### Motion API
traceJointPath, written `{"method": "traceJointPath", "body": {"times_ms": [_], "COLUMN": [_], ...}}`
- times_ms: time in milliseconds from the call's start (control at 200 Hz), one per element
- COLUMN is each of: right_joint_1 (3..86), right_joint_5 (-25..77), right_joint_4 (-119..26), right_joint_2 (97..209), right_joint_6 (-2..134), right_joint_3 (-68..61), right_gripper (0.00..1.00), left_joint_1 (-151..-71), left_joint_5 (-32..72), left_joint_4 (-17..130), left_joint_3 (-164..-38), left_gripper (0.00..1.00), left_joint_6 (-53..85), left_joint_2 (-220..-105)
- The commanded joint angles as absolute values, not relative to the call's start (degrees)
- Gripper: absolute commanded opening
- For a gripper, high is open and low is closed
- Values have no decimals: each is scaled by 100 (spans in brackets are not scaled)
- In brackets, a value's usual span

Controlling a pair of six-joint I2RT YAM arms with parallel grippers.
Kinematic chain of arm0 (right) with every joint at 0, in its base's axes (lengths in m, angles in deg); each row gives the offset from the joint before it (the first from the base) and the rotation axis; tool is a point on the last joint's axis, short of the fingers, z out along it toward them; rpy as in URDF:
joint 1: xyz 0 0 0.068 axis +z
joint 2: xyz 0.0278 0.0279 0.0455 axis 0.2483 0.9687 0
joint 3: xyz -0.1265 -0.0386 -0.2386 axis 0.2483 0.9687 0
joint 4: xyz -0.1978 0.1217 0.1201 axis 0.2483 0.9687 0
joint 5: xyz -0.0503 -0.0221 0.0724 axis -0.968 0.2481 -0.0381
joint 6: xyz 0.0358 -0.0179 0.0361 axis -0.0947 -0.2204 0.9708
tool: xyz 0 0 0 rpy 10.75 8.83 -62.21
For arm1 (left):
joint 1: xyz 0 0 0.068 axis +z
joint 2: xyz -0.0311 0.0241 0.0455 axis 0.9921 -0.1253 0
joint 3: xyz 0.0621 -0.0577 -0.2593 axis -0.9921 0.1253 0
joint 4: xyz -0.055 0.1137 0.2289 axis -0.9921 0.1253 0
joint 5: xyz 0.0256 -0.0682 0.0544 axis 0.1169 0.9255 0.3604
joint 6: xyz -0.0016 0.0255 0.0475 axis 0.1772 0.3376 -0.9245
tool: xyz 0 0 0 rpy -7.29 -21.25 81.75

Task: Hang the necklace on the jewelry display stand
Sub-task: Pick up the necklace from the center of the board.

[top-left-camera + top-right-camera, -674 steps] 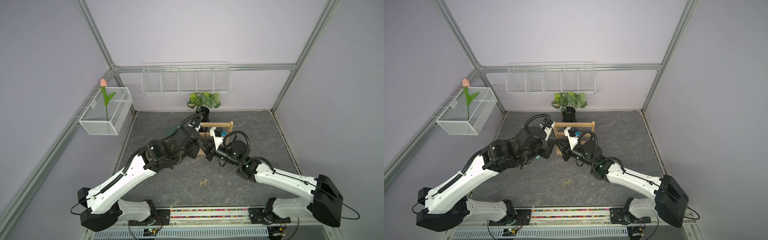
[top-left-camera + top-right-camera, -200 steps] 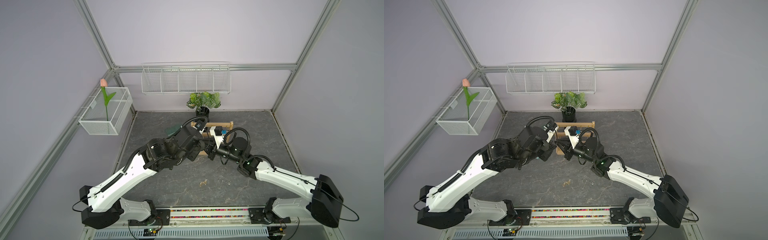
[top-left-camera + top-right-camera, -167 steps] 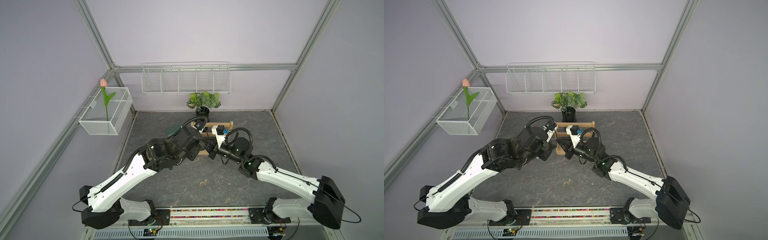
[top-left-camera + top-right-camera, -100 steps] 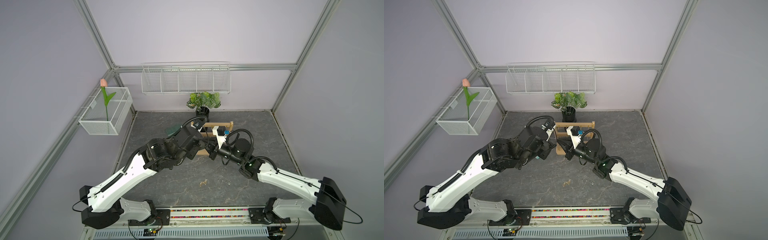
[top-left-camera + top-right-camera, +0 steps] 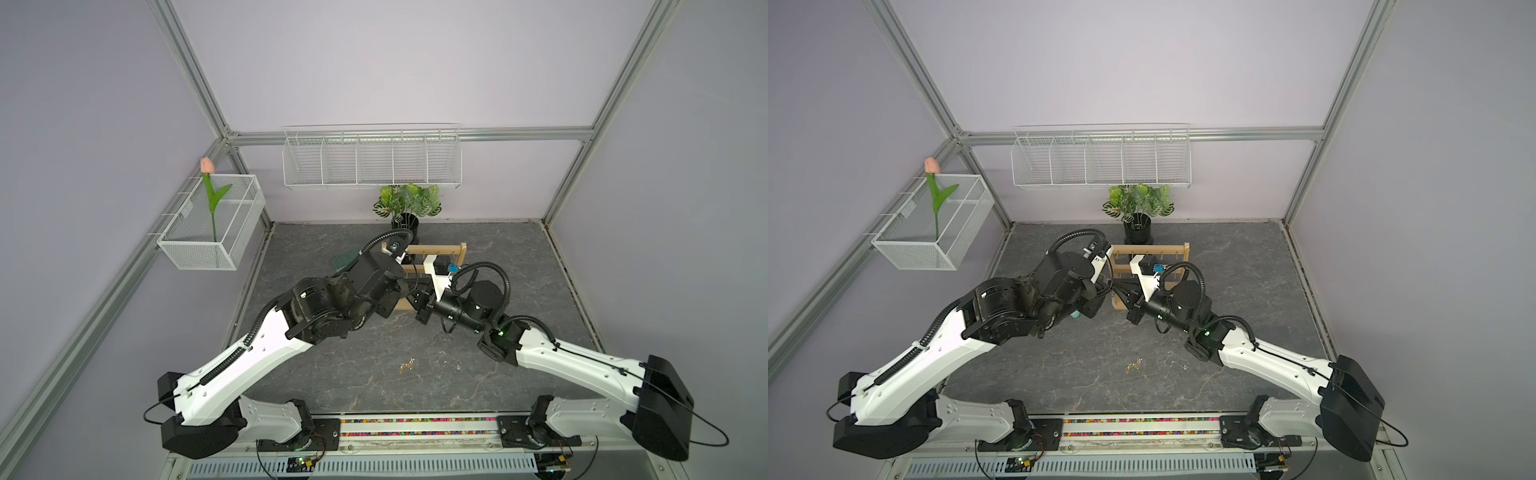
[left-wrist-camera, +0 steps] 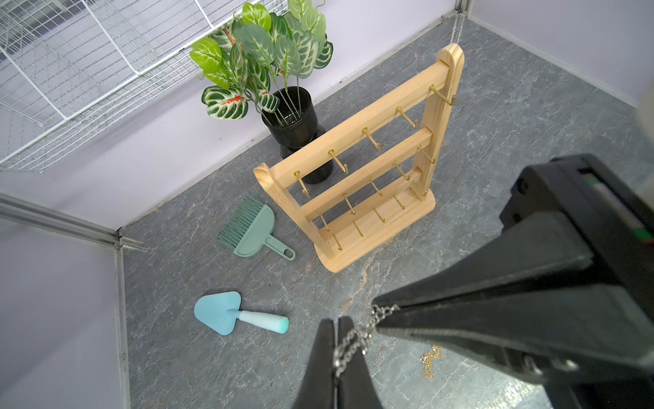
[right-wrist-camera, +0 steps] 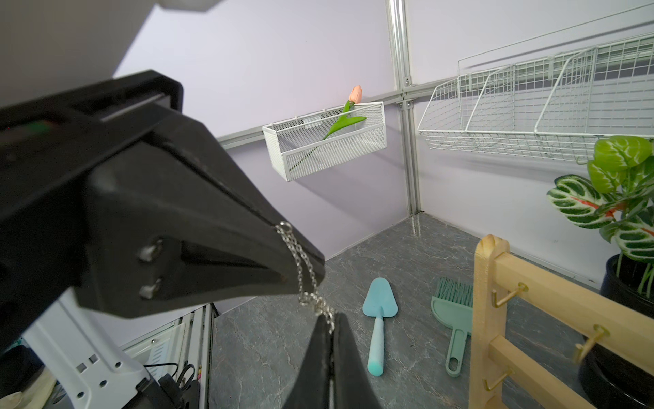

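A thin silver necklace [image 6: 348,341] is stretched in the air between my two grippers, just in front of the jewelry display stand [image 6: 354,170]. My left gripper [image 6: 335,323] is shut on one part of the chain. My right gripper [image 7: 327,320] is shut on the necklace [image 7: 300,263] a short length away. The two sets of tips almost touch, with my left gripper [image 5: 1108,286] and right gripper [image 5: 1116,289] meeting at the near left corner of the stand [image 5: 1154,249]. The stand's gold hooks are all bare in the left wrist view.
A gold chain [image 5: 407,365] lies bunched on the grey floor in front of the arms. A blue trowel [image 6: 233,315] and a green hand brush [image 6: 251,228] lie left of the stand. A potted plant [image 5: 407,208] stands behind it. White wire baskets [image 5: 372,160] hang on the walls.
My right gripper has closed the last bit onto the chain next to my left gripper. The right arm has edged slightly toward the stand; the left arm is still.
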State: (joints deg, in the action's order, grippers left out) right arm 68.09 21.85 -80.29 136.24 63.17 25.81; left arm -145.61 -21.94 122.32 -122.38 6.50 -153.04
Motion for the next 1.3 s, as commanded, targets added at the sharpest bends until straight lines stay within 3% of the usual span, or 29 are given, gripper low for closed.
{"method": "traceJointPath", "body": {"times_ms": [0,720,970,1295], "right_joint_1": [6867,7011,7066,7074], "right_joint_5": [2021,1404,1370,1330], "right_joint_4": [-8368,-8721,-8670,-8589], "right_joint_2": [13606,13621,13674,13674], "right_joint_6": [6148,6080,6048,6044], "right_joint_3": [2441,2007,1918,1909], "right_gripper": [7,7,7,7], "left_joint_1": [-14590,-14590,-14590,-14582], "left_joint_5": [-2175,-2330,-2394,-2253], "left_joint_4": [12124,11901,11746,11615], "left_joint_3": [-12210,-11838,-11663,-11512], "left_gripper": [0,10,22,28], "left_joint_6": [756,842,856,941], "left_joint_2": [-15156,-14959,-14798,-14598]}}
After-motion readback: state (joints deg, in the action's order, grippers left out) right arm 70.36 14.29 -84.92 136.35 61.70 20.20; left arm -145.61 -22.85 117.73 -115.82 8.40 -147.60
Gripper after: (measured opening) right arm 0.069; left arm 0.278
